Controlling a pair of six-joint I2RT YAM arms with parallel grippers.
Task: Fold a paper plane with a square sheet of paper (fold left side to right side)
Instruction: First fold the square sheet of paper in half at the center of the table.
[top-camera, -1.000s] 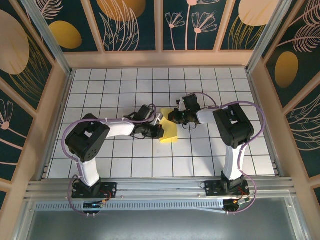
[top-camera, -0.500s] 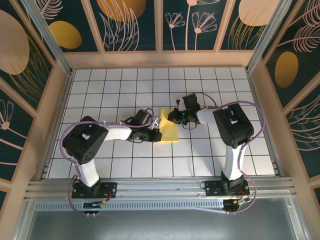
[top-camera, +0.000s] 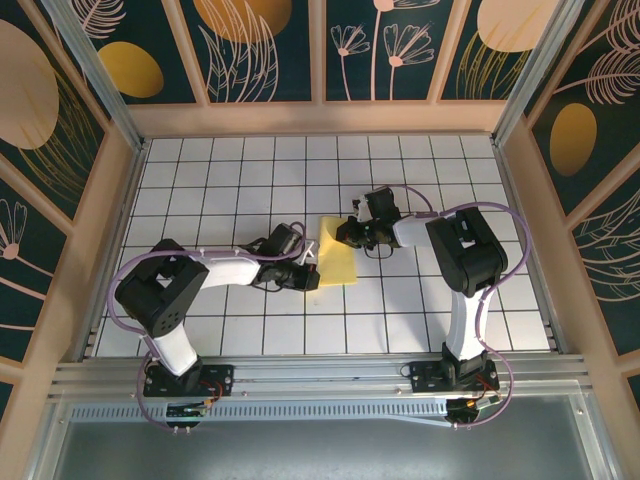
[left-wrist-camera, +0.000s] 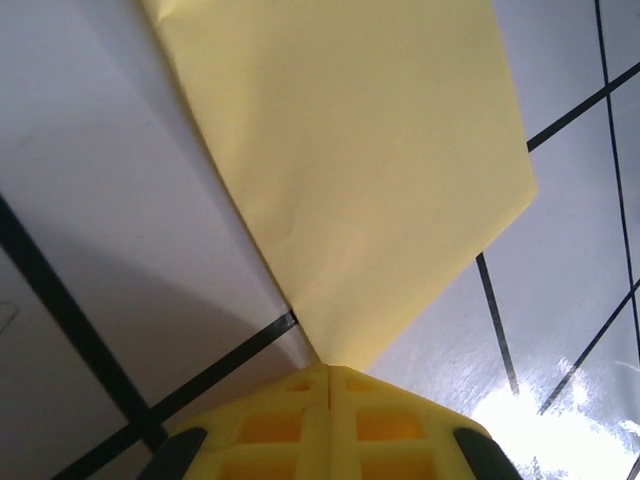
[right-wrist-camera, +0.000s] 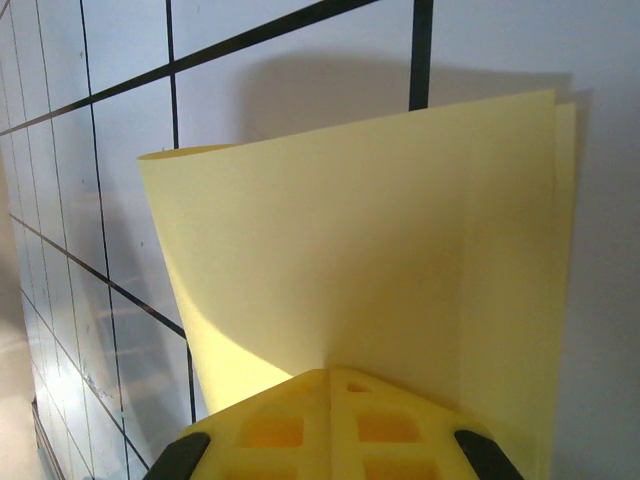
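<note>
The square sheet of paper (top-camera: 340, 258) lies mid-table as a pale-yellow upright rectangle, folded in two. My left gripper (top-camera: 316, 274) is at its near-left corner. In the left wrist view the yellow jaws (left-wrist-camera: 328, 368) are shut with the corner of the sheet (left-wrist-camera: 360, 150) running into their tips. My right gripper (top-camera: 345, 236) is at the far end of the sheet. Its jaws (right-wrist-camera: 330, 372) are shut on the doubled paper (right-wrist-camera: 380, 260), which curves up on the left, and its two layers show at the right edge. A paper plane is out of view.
The white grid table (top-camera: 240, 170) is walled by wooden frames on the left (top-camera: 118, 200), back and right. Both arm bases sit at the near edge, and the right arm's elbow (top-camera: 465, 250) stands to the right of the paper.
The left gripper has slid left and toward the near edge, with its elbow swinging left. The sheet now lies flatter and more upright in the top view. The right gripper has hardly moved.
</note>
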